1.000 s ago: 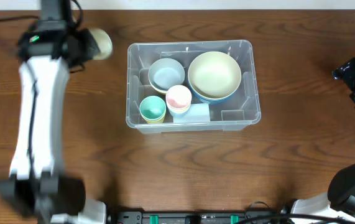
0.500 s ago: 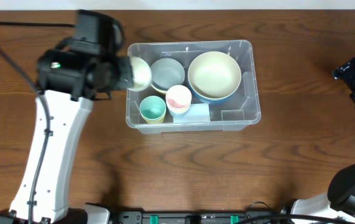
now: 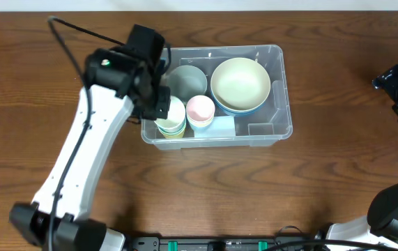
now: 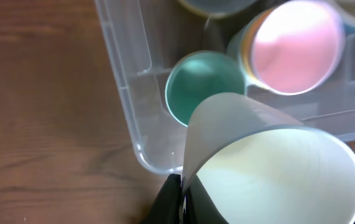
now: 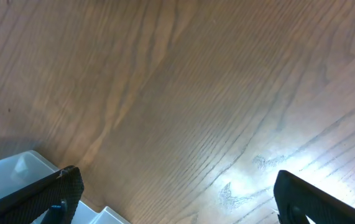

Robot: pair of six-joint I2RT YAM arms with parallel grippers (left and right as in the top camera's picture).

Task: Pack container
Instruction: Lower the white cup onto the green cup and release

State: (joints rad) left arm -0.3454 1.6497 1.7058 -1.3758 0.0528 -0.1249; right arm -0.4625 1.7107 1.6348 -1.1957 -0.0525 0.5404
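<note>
**A:** Two hands in that shot, but only one was busy. The left hand [image 3: 155, 103] was clamped on the rim of a pale cream plastic cup [image 3: 173, 115], holding it over the near-left corner of the large clear rectangular plastic container [image 3: 284, 97].

**B:** Where was the container sitting?

**A:** Around the middle of the brown wooden table [image 3: 324, 188], a bit toward the far side. Right below the held cup was a teal plastic cup [image 4: 202, 87] standing in that corner, with a pink plastic cup [image 3: 200, 108] just beside it. Behind those was a grey round bowl [image 3: 188, 80]. To the right, a big cream round bowl [image 3: 240, 82] sat nested in a blue bowl [image 3: 247, 110].

**B:** Was the cream cup touching the teal one?

**A:** Couldn't tell from either view tbh. The right hand [image 5: 180, 196] was over by the table's right edge, well apart from the container. Its jaws were spread wide with nothing between them.
</note>
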